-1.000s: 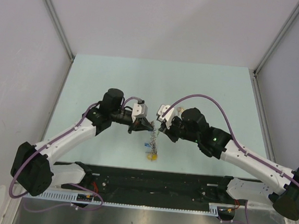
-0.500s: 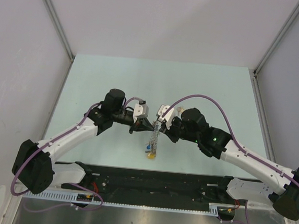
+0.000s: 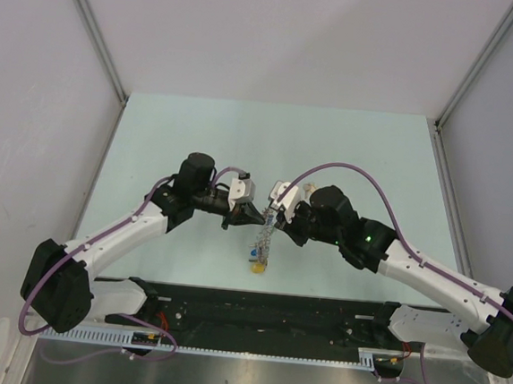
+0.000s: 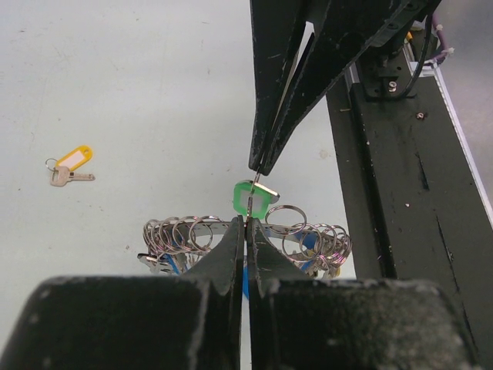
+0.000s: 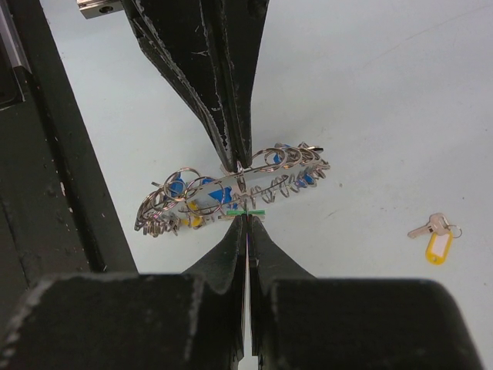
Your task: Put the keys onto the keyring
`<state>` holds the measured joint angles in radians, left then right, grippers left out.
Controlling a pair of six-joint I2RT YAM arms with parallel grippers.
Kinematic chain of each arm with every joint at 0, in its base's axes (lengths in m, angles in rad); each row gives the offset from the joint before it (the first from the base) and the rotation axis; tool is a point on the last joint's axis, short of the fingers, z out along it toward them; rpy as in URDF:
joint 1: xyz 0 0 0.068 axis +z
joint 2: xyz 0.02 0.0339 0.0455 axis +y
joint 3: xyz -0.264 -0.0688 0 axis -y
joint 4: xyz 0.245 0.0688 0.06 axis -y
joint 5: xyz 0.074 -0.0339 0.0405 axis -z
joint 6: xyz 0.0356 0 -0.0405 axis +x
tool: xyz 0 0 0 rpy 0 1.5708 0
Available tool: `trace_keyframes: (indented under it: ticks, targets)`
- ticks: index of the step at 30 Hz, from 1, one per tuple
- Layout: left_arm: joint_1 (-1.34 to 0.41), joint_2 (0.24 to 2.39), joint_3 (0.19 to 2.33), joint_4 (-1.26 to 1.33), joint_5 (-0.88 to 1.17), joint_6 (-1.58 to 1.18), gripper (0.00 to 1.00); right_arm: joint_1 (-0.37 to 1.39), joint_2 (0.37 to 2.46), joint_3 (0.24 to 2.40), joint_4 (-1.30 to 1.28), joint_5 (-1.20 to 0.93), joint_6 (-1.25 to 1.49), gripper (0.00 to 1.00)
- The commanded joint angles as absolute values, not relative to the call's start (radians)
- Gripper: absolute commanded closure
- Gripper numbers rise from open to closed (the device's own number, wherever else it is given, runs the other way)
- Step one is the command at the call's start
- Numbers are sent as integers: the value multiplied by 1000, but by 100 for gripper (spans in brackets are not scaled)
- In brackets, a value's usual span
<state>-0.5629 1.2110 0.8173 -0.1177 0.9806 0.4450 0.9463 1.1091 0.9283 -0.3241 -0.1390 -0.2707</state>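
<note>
Keyring (image 3: 265,236) well apart from table (image 3: 376,158) edges

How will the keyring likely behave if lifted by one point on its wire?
Probably floppy: the keyring is many loose loops strung either side of the left gripper. Likely heavy for its size, being dense metal. Its loops may slide and swing.

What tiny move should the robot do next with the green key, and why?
Probably the right end effector should ease the green key onto the keyring, because the left end effector pinches that ring right beside it, and both are shut tip to tip.
</note>
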Motion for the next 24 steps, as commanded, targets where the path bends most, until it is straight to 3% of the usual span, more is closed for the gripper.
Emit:
trace_keyframes:
  ticks: [1, 24]
  targets:
    - [-569, 1197, 824, -58, 1022, 451, 100, 950, 1120, 960, -301, -153, -265, 100]
    - [-578, 1204, 827, -63, 1028, 453, 100, 937, 1121, 960, -276, -181, -250, 100]
